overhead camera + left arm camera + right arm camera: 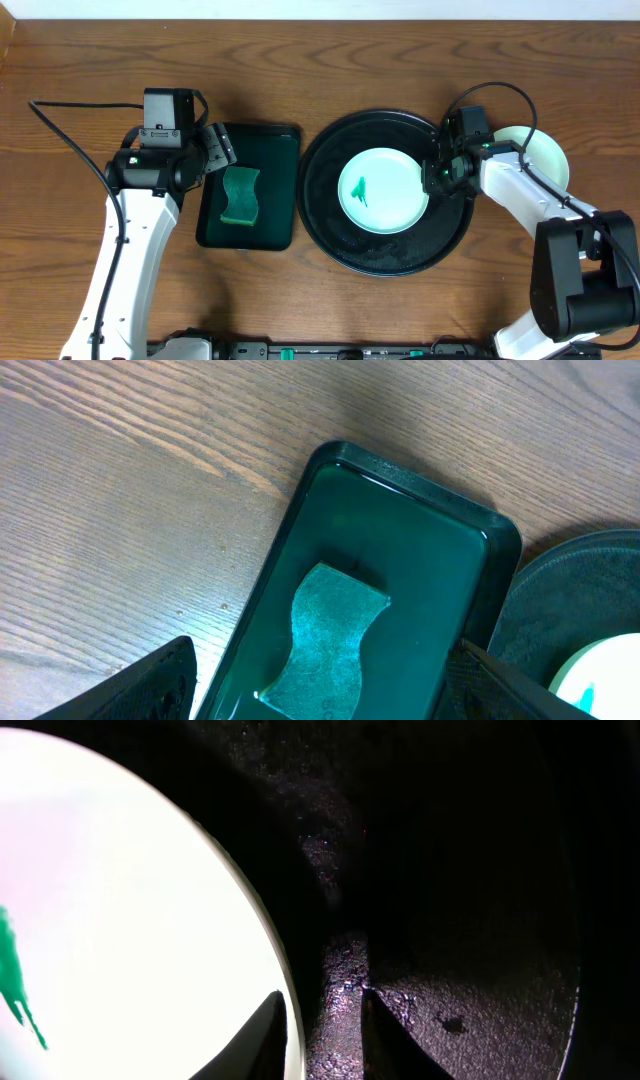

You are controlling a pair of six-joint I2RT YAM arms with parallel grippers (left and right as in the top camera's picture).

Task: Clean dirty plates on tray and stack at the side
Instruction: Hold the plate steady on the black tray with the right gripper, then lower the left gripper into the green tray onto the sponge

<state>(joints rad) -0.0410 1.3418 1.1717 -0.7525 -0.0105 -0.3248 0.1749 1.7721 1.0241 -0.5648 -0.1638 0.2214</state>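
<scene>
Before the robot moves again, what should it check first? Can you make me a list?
1. The left gripper is open for the sponge: ok.
2. The sponge lies free in the green tray: ok.
3. The plate on the black tray is clean: not ok, it has a green smear in the middle.
4. The right gripper steadies the plate's rim: cannot tell. Its fingers sit astride the rim with the plate's edge between them.
5. The stacking spot is ready: ok, the side plate lies there.
</scene>
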